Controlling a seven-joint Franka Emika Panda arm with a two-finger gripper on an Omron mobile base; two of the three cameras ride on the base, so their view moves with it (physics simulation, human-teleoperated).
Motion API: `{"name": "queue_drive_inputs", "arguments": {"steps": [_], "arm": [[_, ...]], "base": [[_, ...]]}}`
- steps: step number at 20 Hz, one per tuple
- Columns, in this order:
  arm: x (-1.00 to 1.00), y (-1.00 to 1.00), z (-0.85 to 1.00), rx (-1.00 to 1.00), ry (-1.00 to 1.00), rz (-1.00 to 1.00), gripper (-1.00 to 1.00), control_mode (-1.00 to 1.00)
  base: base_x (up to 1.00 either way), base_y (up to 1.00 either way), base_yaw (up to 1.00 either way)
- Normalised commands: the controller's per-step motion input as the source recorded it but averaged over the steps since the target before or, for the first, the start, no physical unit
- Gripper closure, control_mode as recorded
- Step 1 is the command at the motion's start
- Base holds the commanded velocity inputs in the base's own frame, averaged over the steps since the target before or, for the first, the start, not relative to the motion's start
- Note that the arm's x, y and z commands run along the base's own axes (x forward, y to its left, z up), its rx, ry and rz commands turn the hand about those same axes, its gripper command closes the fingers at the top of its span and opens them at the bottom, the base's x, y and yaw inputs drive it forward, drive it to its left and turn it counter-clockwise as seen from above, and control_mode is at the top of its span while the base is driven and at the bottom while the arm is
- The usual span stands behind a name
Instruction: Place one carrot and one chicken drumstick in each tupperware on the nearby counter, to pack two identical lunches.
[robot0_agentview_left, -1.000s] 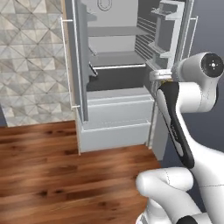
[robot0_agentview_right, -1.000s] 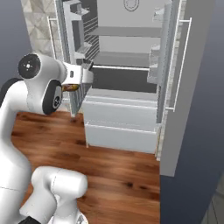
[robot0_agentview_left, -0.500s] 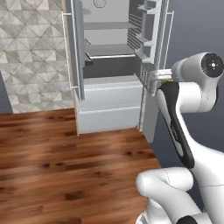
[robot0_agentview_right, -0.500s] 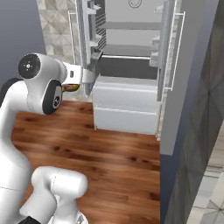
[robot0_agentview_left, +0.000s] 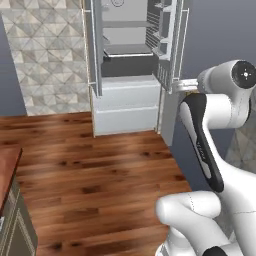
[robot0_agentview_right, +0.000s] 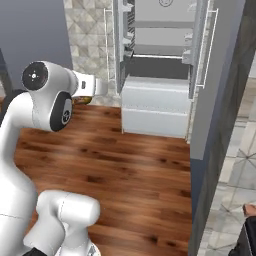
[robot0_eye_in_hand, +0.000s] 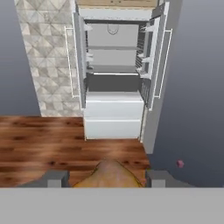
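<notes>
I have the gripper (robot0_eye_in_hand: 107, 178) clamped on what I take to be a chicken drumstick (robot0_eye_in_hand: 109, 175), tan between the fingertips (robot0_eye_in_hand: 54, 178), the open fridge (robot0_eye_in_hand: 114, 78) ahead, so I judge this the carry, next swinging toward the counter (robot0_agentview_left: 7, 167) edge off to its left.

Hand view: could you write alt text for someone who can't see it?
The hand grips a tan-orange piece of food between its two fingers. Beyond lie a wood floor and an open fridge with grey shelves and white drawers.
</notes>
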Motion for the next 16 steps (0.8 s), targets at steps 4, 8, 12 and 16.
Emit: {"name": "queue_drive_inputs", "arguments": {"steps": [4,8,12,16], "arm": [[0.0,0.0,0.0,0.0,0.0,0.0,1.0,1.0],[0.0,0.0,0.0,0.0,0.0,0.0,1.0,1.0],[0.0,0.0,0.0,0.0,0.0,0.0,1.0,1.0],[0.0,0.0,0.0,0.0,0.0,0.0,1.0,1.0]], "base": [[-0.83,0.56,0.24],[-0.71,0.52,0.29],[-0.65,0.4,0.32],[-0.81,0.4,0.31]]}}
